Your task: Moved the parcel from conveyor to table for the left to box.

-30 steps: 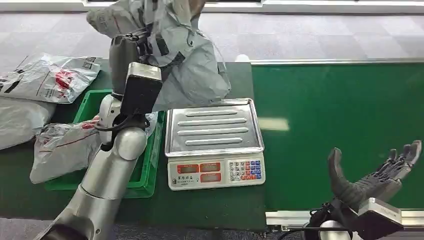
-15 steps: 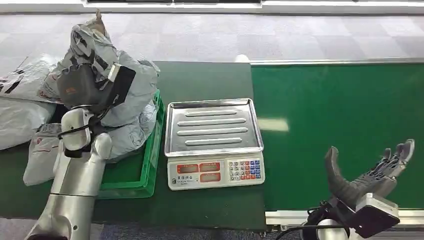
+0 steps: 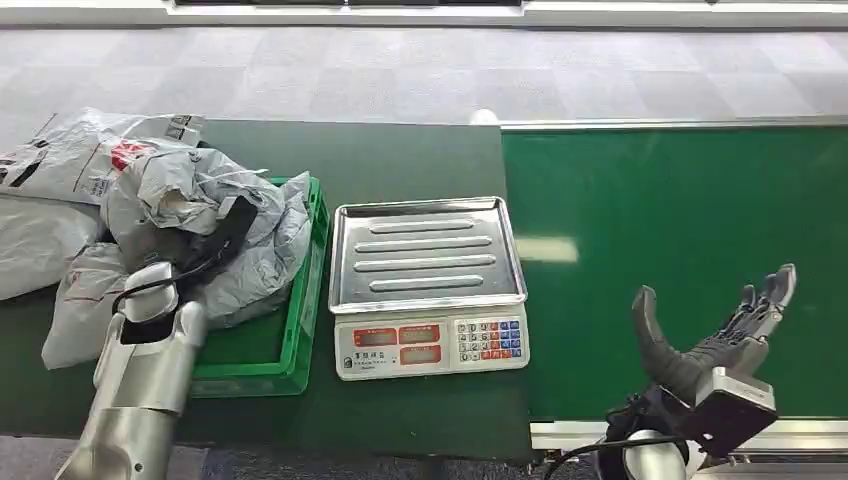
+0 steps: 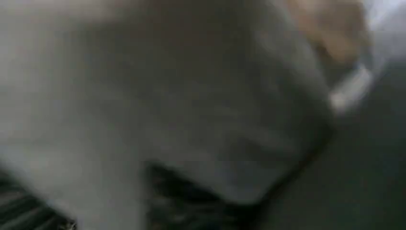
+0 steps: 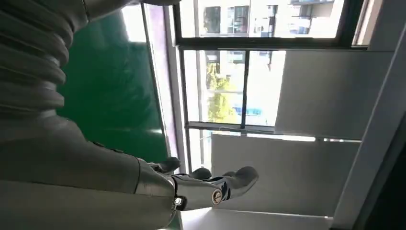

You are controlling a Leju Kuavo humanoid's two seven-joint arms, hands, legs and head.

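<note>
Since a second earlier, the left hand [image 3: 215,245] had swung from high above the table down into the green crate [image 3: 290,345], still gripping the grey parcel [image 3: 215,225]. Releasing cleanly looked best. The right hand [image 3: 720,335] hovered spread over the conveyor [image 3: 680,200].

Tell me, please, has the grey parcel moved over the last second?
Yes. The grey parcel has come down and leftward from behind the scale into the green crate, with the left hand.
</note>
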